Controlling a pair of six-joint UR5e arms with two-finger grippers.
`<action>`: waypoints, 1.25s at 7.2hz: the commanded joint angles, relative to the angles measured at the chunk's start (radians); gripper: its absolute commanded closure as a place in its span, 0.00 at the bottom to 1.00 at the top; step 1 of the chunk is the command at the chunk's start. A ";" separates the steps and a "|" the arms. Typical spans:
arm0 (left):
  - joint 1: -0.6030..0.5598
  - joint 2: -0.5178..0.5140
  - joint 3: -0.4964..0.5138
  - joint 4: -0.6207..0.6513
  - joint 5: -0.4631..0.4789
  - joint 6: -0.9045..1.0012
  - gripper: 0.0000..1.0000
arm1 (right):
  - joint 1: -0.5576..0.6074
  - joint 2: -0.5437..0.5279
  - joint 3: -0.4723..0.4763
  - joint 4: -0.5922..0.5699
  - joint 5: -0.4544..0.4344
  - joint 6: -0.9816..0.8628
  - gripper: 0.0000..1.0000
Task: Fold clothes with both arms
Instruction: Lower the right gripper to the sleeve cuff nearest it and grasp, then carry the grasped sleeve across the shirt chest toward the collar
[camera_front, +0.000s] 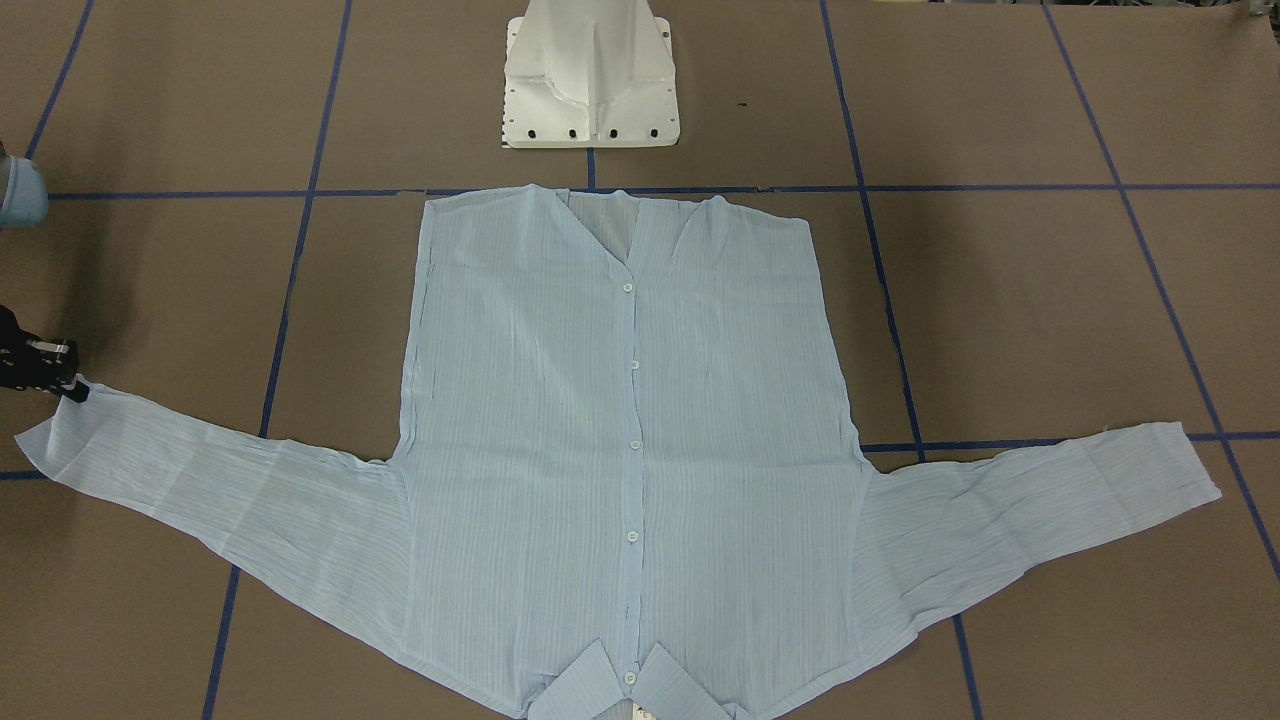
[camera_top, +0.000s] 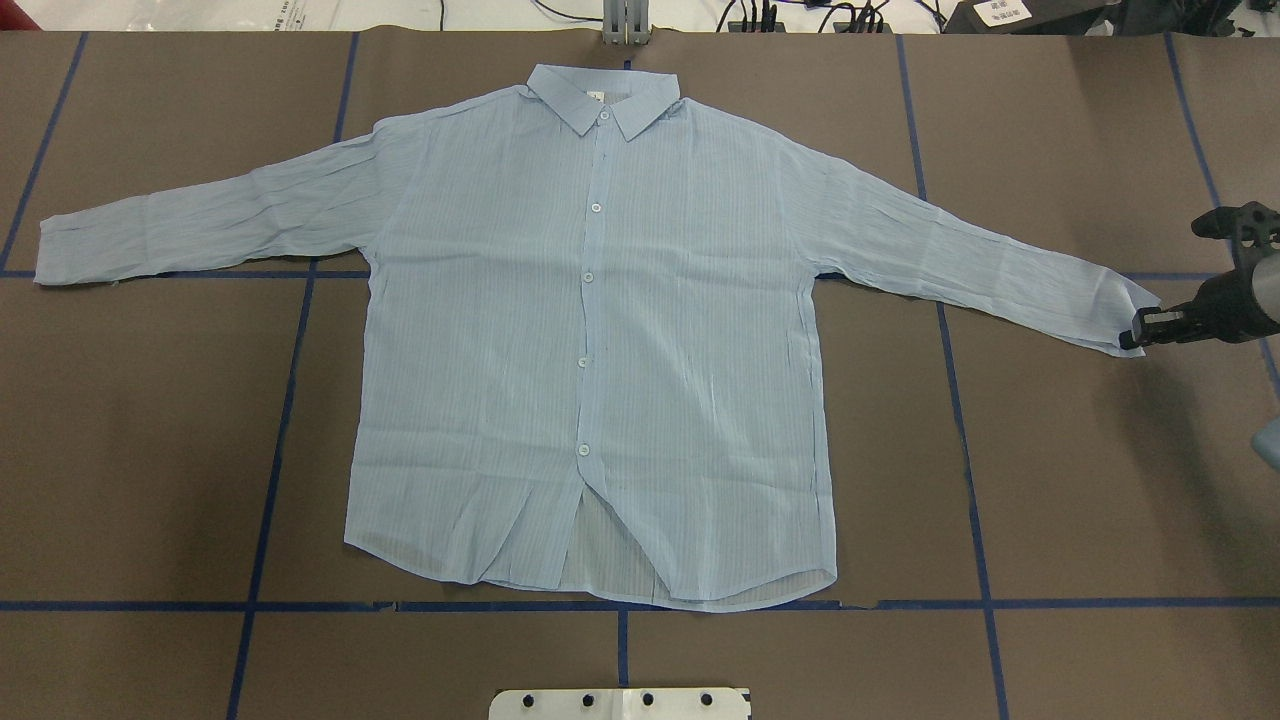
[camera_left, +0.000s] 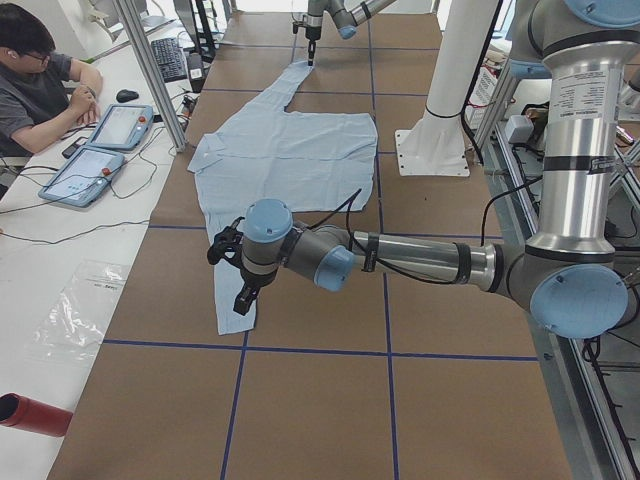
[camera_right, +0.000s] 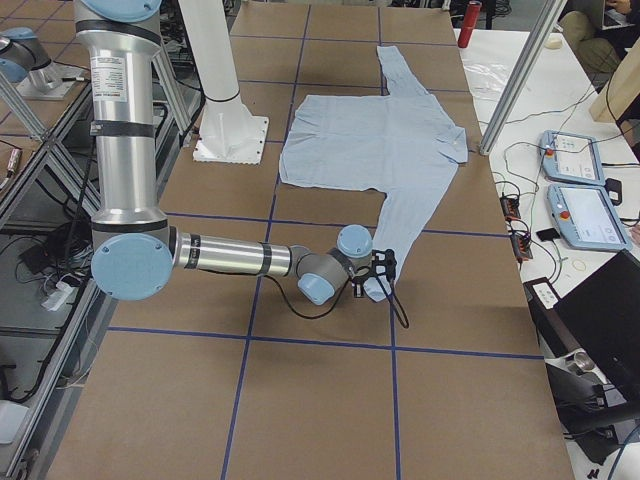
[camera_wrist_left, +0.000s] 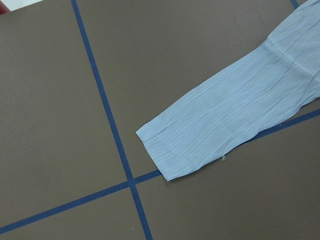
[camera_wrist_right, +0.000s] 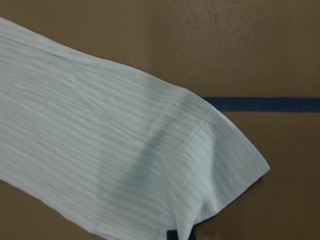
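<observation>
The shirt (camera_top: 600, 350) lies flat on the table (camera_top: 1050, 500), buttons up, sleeves spread, collar away from the base (camera_front: 590, 80). The right gripper (camera_top: 1135, 338) grips the edge of the right-side cuff (camera_top: 1115, 310). The left gripper (camera_left: 243, 298) hangs above the other cuff (camera_wrist_left: 170, 150), wide open.

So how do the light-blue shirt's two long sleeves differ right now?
The sleeve on the robot's right slants more steeply towards the robot than the sleeve on its left. The black right gripper is at the right sleeve's cuff; the black left gripper hangs above the left sleeve's cuff. Both sleeves lie outstretched on the brown table.
</observation>
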 joint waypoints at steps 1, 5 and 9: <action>0.000 0.000 0.000 -0.001 -0.001 0.000 0.00 | 0.035 -0.008 0.029 0.006 0.030 0.000 1.00; 0.000 0.000 0.000 0.001 -0.002 -0.003 0.00 | 0.086 0.115 0.187 -0.017 0.128 0.017 1.00; 0.000 -0.006 0.032 -0.001 0.001 0.000 0.00 | -0.078 0.686 0.167 -0.516 0.104 0.172 1.00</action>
